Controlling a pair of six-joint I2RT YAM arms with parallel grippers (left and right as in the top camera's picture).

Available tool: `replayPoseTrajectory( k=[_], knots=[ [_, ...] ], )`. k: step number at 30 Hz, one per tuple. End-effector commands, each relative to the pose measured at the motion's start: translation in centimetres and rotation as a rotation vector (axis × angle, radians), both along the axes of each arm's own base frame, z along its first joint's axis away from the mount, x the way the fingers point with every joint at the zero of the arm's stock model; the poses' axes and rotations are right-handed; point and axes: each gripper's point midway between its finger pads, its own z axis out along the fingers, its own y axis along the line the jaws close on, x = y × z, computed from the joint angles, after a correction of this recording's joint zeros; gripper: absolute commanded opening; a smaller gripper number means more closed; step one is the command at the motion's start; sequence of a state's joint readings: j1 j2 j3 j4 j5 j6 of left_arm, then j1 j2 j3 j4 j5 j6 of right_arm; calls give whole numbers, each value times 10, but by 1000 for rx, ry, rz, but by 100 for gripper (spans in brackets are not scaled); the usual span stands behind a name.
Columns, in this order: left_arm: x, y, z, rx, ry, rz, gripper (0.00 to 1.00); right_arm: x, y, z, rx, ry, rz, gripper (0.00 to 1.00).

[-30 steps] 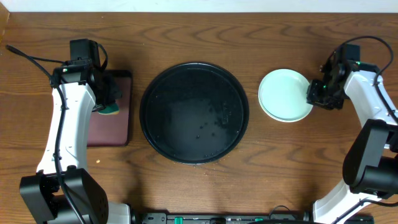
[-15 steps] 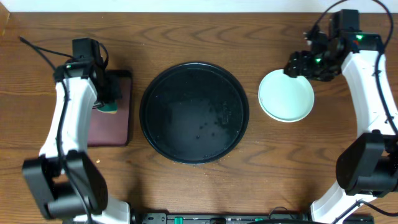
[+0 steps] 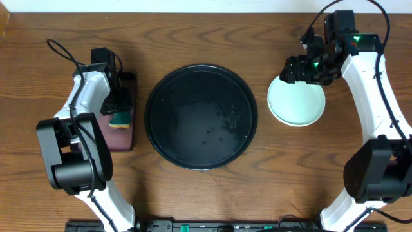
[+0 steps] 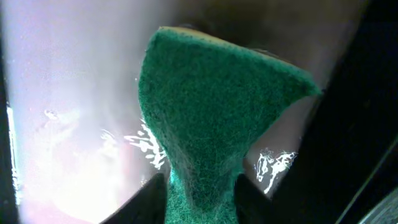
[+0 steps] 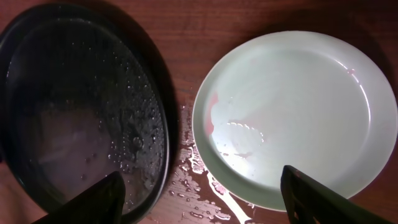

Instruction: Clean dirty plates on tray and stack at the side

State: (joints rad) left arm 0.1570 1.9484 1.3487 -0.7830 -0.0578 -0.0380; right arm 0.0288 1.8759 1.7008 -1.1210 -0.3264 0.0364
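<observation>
since a second ago the right gripper point(image 3: 293, 69) has swung from the 3 o'clock edge of the pale mint round plate point(image 3: 297, 102) across to its 11 o'clock rim, and the left gripper point(image 3: 118, 108) has shifted a little towards 6 o'clock along the small rectangular maroon tray point(image 3: 127, 132)

the large round glossy black tray point(image 3: 201, 116) lies at the middle of the brown wooden table point(image 3: 206, 26), with nothing on it but water droplets point(image 5: 134, 140). the maroon tray is just beside it at 9 o'clock, and the plate sits near it at 3 o'clock, apart from its rim. more droplets spot the wood in the gap between plate and black tray

the plate lies flat, face up; being round it has no long axis. a paler rim shows at its 7 o'clock edge, though whether that is the plate's own or belongs to anything under it, and if so how many plates, i cannot tell. a faint pink smear point(image 5: 213, 107) sits in its well on the side facing the black tray

the right gripper's jaws stand wide apart with nothing between them, above the plate and clear of it. the left gripper's jaws are opening around a green scouring sponge point(image 4: 211, 112), with its narrow end between the fingers point(image 4: 152, 202); its long axis runs outward from them, widening, over the wet maroon tray
</observation>
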Motion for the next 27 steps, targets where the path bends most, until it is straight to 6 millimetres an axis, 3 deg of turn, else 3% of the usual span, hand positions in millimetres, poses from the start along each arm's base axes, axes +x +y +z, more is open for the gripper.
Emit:
replayPoseTrajectory(
  k=[1, 3, 9, 11, 12, 13, 19, 21, 27],
  knots=[
    [12, 5, 41, 20, -89, -1, 61, 3, 8, 18, 12, -49, 33, 77],
    [15, 5, 67, 29, -141, -1, 72, 4, 8, 25, 12, -59, 32, 77],
    [4, 4, 145, 58, -313, -1, 73, 5, 2, 63, -27, -104, 39, 80],
    [1, 3, 162, 65, -360, -1, 73, 3, -1, 76, -48, -114, 34, 80],
    [-1, 3, 170, 69, -383, -1, 73, 1, 0, 84, -47, -121, 38, 85],
    [-2, 3, 175, 71, -395, -1, 73, 0, 1, 90, -46, -125, 40, 99],
    [-6, 2, 188, 77, -433, 0, 74, -21, -2, 142, -45, -189, 32, 99],
    [-6, 2, 188, 77, -432, 0, 74, -38, -4, 171, -42, -246, 24, 99],
    [-6, 2, 188, 77, -432, 0, 74, -79, -2, 229, -15, -405, 14, 99]
  ],
)
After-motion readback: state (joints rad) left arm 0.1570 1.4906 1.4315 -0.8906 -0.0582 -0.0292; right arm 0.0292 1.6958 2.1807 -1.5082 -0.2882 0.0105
